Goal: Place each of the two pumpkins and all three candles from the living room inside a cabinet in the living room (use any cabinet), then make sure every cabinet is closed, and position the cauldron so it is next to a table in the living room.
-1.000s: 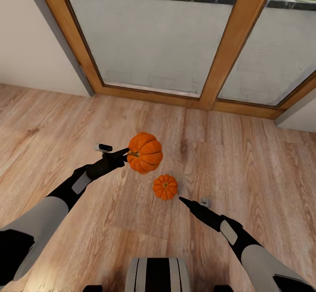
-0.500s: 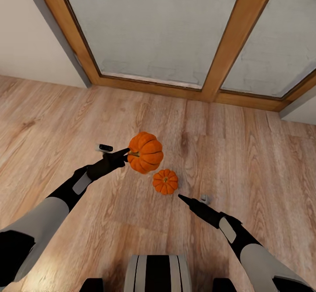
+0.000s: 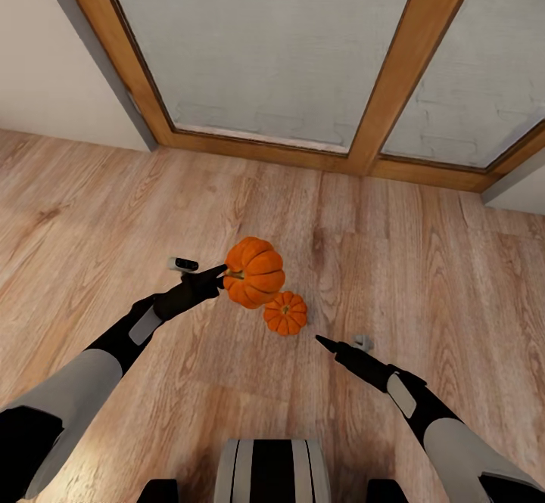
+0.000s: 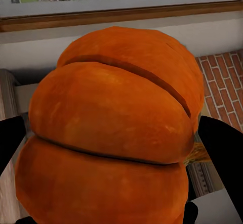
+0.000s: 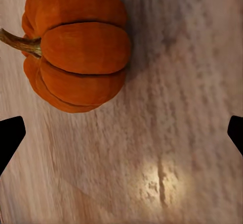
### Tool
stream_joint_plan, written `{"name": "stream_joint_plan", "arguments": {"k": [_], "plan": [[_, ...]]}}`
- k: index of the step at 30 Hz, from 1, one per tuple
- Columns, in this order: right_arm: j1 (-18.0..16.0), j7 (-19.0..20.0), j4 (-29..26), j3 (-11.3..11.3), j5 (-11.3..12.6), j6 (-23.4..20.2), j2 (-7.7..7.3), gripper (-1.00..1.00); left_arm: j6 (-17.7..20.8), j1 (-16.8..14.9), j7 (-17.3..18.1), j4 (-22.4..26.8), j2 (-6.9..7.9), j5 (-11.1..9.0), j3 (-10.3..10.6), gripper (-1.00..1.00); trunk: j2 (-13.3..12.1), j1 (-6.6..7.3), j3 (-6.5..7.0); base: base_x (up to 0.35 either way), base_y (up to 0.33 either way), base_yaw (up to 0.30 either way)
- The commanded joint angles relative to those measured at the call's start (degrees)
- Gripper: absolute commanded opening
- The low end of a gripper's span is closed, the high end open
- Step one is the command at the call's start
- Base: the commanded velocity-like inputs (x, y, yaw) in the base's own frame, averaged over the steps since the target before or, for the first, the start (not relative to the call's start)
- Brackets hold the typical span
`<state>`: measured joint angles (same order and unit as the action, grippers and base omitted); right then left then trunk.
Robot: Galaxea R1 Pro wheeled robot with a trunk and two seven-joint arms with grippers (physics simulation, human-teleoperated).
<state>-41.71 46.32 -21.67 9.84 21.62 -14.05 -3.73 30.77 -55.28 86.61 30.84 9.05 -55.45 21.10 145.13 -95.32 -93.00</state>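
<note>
Right gripper (image 3: 319, 339) is nearest me, low over the wood floor (image 3: 424, 261), its fingers spread wide with nothing between them. Just beyond its tips sits one pumpkin on the floor (image 3: 285, 313), stem up. My left gripper (image 3: 219, 274) is clamped on the second pumpkin (image 3: 254, 272), held above the boards and overlapping the first in the head view. Two pumpkins counted. Farther off runs the wood-framed window (image 3: 371, 117).

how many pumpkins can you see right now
2. One pumpkin is held off the floor in the left gripper. The other pumpkin sits on the wooden floor, just ahead of the open right gripper.
</note>
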Motion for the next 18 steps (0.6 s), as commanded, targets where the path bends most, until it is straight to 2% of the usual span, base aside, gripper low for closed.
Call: {"name": "stream_joint_plan", "arguments": {"k": [1, 8, 9, 16, 18], "plan": [[0.0, -0.1, 0.0, 0.0, 0.0, 0.0, 0.01, 1.00, 0.0, 0.0, -0.1, 0.0, 0.00, 0.0, 0.0, -1.00, 0.0, 0.00, 0.00, 0.000, 0.000, 0.000], [0.0, -2.4, 0.2, -0.3, 0.0, 2.3, -0.03, 1.00, 0.0, 0.0, -1.3, 0.0, 0.00, 0.1, -0.1, -1.00, 0.0, 0.00, 0.00, 0.000, 0.000, 0.000], [0.0, -7.7, 0.1, -0.5, 0.0, 6.3, -0.06, 1.00, 0.0, 0.0, -1.6, 0.0, 0.00, 0.1, -0.1, -1.00, 0.0, 0.00, 0.00, 0.000, 0.000, 0.000], [0.0, -7.6, -0.1, -0.7, 0.0, 8.3, 0.02, 1.00, -0.1, 0.0, -2.0, 0.0, 0.00, 0.1, -0.1, -1.00, 0.0, 0.00, 0.00, 0.000, 0.000, 0.000], [-0.1, -7.6, -0.2, -0.7, 0.0, 9.5, 1.06, 1.00, -0.1, 0.0, -2.0, 0.0, 0.08, 0.0, -0.2, -1.00, 0.0, 0.00, 0.00, 0.000, 0.000, 0.000]]}}
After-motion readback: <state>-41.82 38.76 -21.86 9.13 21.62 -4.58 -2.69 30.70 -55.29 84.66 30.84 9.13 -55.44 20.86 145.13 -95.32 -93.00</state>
